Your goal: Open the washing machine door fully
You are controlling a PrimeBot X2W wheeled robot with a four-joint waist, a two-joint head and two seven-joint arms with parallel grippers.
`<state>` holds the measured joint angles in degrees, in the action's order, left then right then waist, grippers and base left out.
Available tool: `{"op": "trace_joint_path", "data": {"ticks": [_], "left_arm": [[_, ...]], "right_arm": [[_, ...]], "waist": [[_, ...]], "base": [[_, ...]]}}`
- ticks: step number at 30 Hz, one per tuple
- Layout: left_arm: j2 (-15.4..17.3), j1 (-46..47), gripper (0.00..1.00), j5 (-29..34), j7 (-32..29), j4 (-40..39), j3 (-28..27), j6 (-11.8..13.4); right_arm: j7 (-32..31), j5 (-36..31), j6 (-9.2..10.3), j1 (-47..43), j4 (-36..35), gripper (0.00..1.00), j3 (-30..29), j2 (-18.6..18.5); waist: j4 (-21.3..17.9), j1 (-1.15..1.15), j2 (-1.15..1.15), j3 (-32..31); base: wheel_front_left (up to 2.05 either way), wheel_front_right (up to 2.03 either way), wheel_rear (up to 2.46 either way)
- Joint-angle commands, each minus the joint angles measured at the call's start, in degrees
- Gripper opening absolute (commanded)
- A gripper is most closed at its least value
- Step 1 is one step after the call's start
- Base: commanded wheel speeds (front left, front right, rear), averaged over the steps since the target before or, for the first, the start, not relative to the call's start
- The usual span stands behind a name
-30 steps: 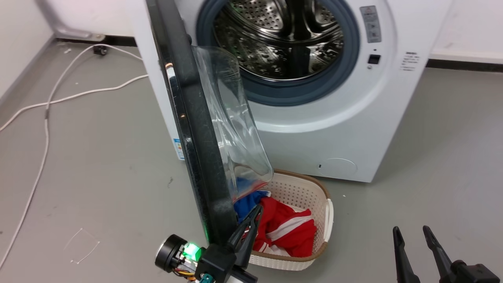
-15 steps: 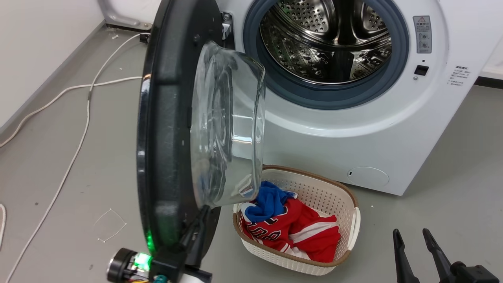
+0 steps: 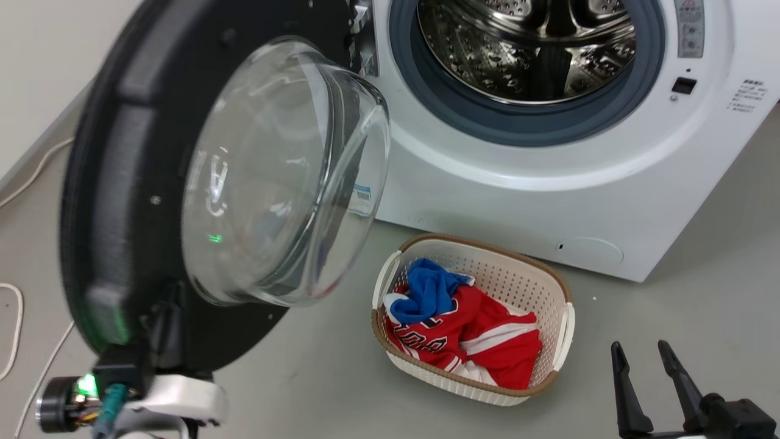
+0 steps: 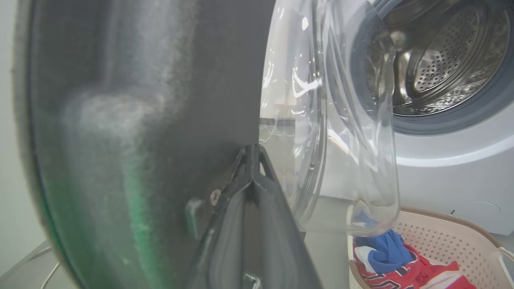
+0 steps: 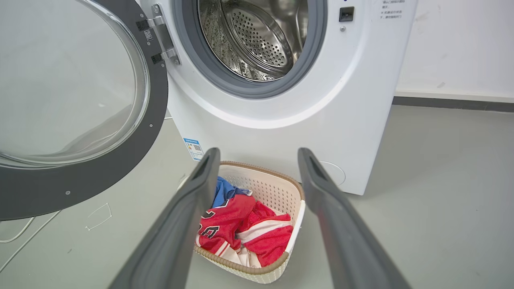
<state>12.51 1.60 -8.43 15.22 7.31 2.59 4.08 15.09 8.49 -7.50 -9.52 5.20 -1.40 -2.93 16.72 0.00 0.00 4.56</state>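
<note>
Head view: big round glossy black washing machine door (image 3: 116, 183) stands wide open at left (nearly done, I'd say); left gripper (image 4: 253, 150) has fingers together against it, right gripper (image 3: 640, 347) spread apart.

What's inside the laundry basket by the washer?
A red-and-white jersey with a blue cloth over one end; the floor of the cream perforated plastic basket beneath them is covered.

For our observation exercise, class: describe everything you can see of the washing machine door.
The washing machine door is a large round glossy black disc with a clear bulging glass bowl at its centre. A metal hinge joins it to the white machine. It stands wide open, inner face showing. The left hand, fingers together, rests against its black inner face.
</note>
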Motion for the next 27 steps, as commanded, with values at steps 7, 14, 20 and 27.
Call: {"op": "trace_joint_path", "data": {"ticks": [7, 14, 20, 27], "left_arm": [[-0.25, 5.96, 0.00, -1.65, -0.12, 2.61, -9.97, 0.24], [-0.61, 9.73, 0.00, -1.68, -0.13, 5.28, -18.28, -0.77], [0.84, 14.44, 0.00, -1.49, -0.14, 9.22, -23.34, -2.84], [3.42, 20.14, 0.00, -0.86, -0.13, 15.23, -28.02, -4.95]], "right_arm": [[0.09, -1.98, 0.01, 3.11, -0.73, 1.00, -0.72, 0.11], [0.09, -3.51, 0.01, 5.24, -1.09, 1.00, -1.06, 0.11], [0.09, -5.05, 0.01, 6.87, -1.43, 1.00, -1.69, 0.11], [0.09, -5.99, 0.01, 8.55, -1.72, 1.00, -1.59, 0.11]], "waist": [[0.06, 0.00, 0.00, 5.36], [-0.46, 0.00, 0.00, 9.19], [-0.82, 0.00, 0.00, 11.81], [-1.96, 0.00, 0.00, 13.75]], "base": [[0.00, 0.00, 0.00], [0.00, 0.00, 0.00], [0.00, 0.00, 0.00], [0.00, 0.00, 0.00]]}}
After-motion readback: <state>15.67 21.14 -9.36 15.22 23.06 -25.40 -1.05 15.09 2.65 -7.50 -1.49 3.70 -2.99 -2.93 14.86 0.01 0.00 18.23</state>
